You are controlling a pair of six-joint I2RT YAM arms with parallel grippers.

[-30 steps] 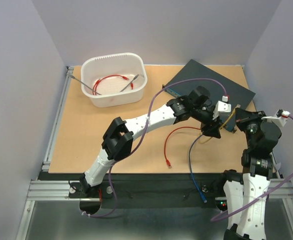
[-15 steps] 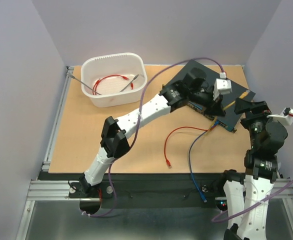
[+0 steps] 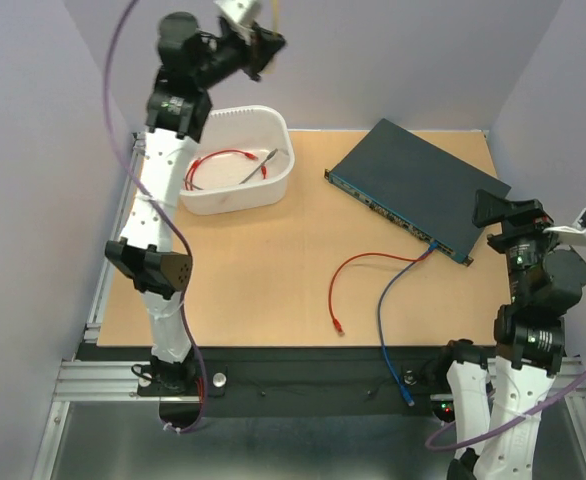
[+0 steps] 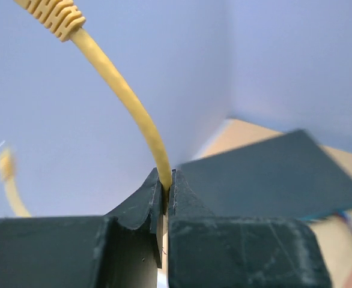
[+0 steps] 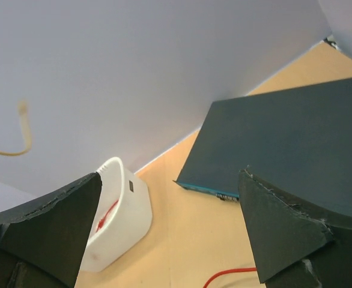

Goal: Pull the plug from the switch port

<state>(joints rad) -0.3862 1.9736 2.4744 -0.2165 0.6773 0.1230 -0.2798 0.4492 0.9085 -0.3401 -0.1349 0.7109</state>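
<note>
Yellow thin cable (image 4: 125, 96) pinched in left end effector (image 4: 167, 180), far left of large flat dark blue-grey metal switch (image 3: 418, 190) on tan wooden counter (image 3: 273, 270). Wide apart, right end effector (image 5: 170, 177) beside switch's right end.

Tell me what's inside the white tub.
A red cable and a thin grey cable lie inside the white tub. The left arm covers its left edge, hiding anything there.
</note>
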